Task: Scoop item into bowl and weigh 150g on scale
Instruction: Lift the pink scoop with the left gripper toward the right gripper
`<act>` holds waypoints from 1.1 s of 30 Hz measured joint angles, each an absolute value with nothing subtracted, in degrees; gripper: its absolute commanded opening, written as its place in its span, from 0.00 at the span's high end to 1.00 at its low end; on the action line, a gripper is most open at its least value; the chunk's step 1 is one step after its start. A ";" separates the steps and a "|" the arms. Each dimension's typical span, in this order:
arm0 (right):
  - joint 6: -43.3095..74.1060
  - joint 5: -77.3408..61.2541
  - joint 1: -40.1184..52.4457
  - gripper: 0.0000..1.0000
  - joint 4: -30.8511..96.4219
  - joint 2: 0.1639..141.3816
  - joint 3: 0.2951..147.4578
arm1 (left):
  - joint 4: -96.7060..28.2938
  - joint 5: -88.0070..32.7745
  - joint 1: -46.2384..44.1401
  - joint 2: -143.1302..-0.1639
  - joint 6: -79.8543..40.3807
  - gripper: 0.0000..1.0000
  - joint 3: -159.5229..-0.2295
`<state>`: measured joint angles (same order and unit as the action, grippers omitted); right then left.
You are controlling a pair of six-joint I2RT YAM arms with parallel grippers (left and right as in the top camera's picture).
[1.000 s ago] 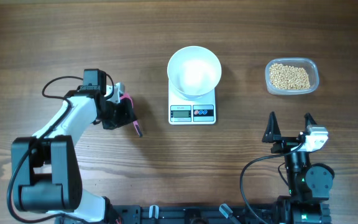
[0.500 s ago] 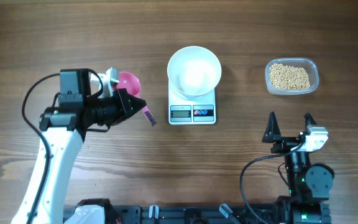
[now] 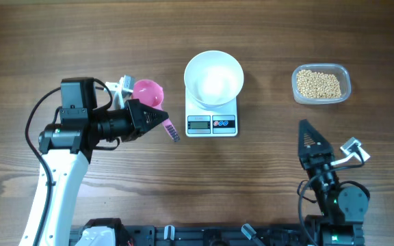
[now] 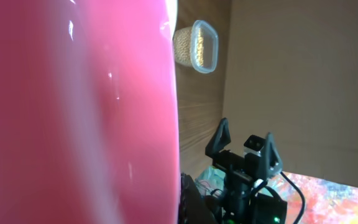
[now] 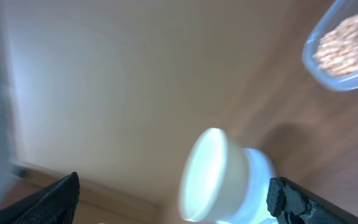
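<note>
My left gripper [image 3: 157, 117] is shut on the handle of a pink scoop [image 3: 148, 91], held just left of the scale [image 3: 212, 124]. The scoop's pink cup [image 4: 73, 112] fills the left half of the left wrist view. The white bowl [image 3: 214, 78] sits on the scale and looks to hold nothing. The beans [image 3: 319, 83] lie in a clear tub [image 3: 347, 87] at the right. My right gripper [image 3: 313, 145] is raised at the front right, open and holding nothing. In the right wrist view, blurred, its fingers frame the bowl [image 5: 213, 174] on the scale [image 5: 258, 177]; the tub [image 5: 347, 43] is at upper right.
The left wrist view shows the tub of beans [image 4: 197, 46] far off and the right arm [image 4: 244, 171] beyond the scoop. Bare wooden table [image 3: 265, 164] lies between the scale, the tub and the right gripper.
My left arm has swung up and right, carrying the pink scoop towards the scale. In the last half second my right gripper has turned on its wrist and tipped forward.
</note>
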<state>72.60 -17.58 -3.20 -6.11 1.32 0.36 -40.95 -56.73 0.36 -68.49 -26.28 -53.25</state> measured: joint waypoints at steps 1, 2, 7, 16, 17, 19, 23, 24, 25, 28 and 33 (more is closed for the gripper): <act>73.97 -17.61 -3.20 0.00 -7.31 1.32 0.36 | -40.32 -56.95 0.36 -68.49 -26.30 0.96 -53.25; 75.13 -17.74 -3.20 0.00 -9.13 1.34 0.34 | -39.90 -57.04 0.36 -68.49 -26.33 0.96 -53.25; 73.23 -17.93 -3.20 0.00 -12.36 1.61 2.96 | -36.99 -57.14 0.36 -68.49 -29.19 0.96 -53.25; 48.42 -15.57 -3.22 0.00 29.34 28.27 41.76 | -34.68 -56.88 0.36 -68.45 -31.42 0.96 -53.25; 46.41 -15.49 -3.20 0.00 34.44 33.10 46.70 | -34.59 -56.64 0.36 -68.45 -31.46 0.96 -53.25; 43.27 -15.38 -3.20 0.00 38.61 42.02 53.45 | -34.59 -56.10 0.36 -68.45 -31.73 0.96 -53.25; 40.03 -25.82 -3.29 0.09 37.34 51.79 55.11 | -30.46 -55.48 0.36 -68.45 -35.55 0.96 -53.23; 38.83 -30.20 -3.16 0.09 35.22 53.74 55.16 | -28.03 -55.51 0.34 -68.45 -37.06 0.96 -53.25; 37.80 -35.55 -2.90 0.09 32.88 56.03 55.20 | -25.61 -55.44 0.30 -68.45 -38.74 0.96 -53.28; 36.29 -48.86 -0.43 0.09 27.59 61.67 55.24 | -16.34 -54.06 -0.97 -68.45 -45.04 0.96 -53.32; 41.69 -57.60 7.99 0.32 15.66 65.95 55.24 | -3.79 -42.89 -8.21 -68.45 -57.43 0.96 -53.32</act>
